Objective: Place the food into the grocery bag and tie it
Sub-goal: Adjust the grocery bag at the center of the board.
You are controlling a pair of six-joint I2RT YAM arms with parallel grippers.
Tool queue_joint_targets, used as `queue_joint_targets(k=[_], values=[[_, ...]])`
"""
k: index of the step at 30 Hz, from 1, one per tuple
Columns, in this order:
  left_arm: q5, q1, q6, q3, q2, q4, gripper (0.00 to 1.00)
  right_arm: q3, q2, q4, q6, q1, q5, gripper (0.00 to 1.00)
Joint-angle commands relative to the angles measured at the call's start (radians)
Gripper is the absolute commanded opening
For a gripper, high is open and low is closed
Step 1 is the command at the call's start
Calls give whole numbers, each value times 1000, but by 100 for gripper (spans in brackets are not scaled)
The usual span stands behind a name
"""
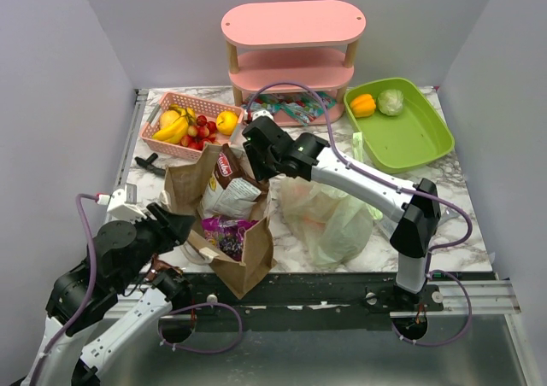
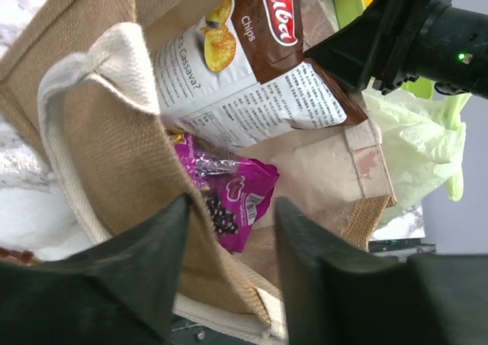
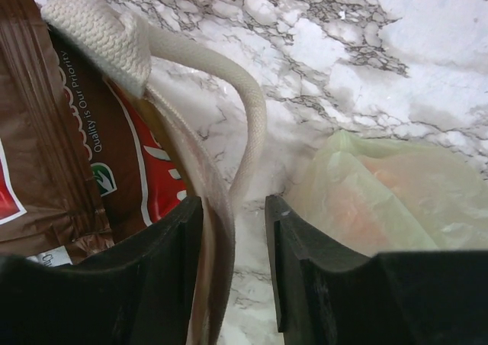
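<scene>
The grocery bag (image 1: 329, 215), pale green and crinkly, lies slumped on the marble right of a brown burlap bag (image 1: 248, 262), with orange shapes showing through it (image 3: 381, 200). Food in the brown bag: a white-and-brown chips pack (image 1: 229, 181) (image 2: 252, 70) and a purple pack (image 1: 226, 232) (image 2: 229, 192). My left gripper (image 2: 231, 207) (image 1: 184, 225) is open at that bag's near-left rim, whose wall (image 2: 99, 131) lies against one finger. At the far rim, my right gripper (image 3: 232, 204) (image 1: 261, 160) is open astride the wall below the white handle (image 3: 99, 32), with the chips pack (image 3: 46, 146) to its left.
A pink basket (image 1: 154, 132) of bananas, cherries and a yellow apple stands at the back left. Behind the bags is a pink shelf (image 1: 293, 44) with snack packs (image 1: 291, 111) under it. The green tray (image 1: 410, 134) at back right holds an orange pepper (image 1: 363, 104) and a cabbage (image 1: 391, 102).
</scene>
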Motion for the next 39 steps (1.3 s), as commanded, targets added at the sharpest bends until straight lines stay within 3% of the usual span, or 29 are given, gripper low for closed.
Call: queue_joint_targets(k=[1,7,9,10,11,12,18,29,35,39], values=[[22,6,-26,-22,-21,-18,42,-26,-33,21,-10,1,-41,41],[59,6,-42,-69,-25,-41,40,-36,-38,30,-9,0,-60,27],[66,6,-39,-89,-31,-25,25,-37,-37,31,-9,0,-65,15],[66,6,-38,-94,-30,-18,17,-35,-36,30,-9,1,-71,3],[69,5,-30,-101,-30,-5,3,-34,-36,27,-7,1,-72,1],[71,5,-22,-105,-31,6,0,-32,-38,25,-4,0,-73,1],[37,6,79,-79,18,97,0,36,-45,8,23,1,-20,1],[-5,13,434,160,347,321,0,65,-99,-43,149,-12,142,1],[71,86,530,173,447,394,0,14,-146,-54,191,-28,168,1],[233,231,586,114,463,439,0,1,-152,-88,220,-31,206,1]])
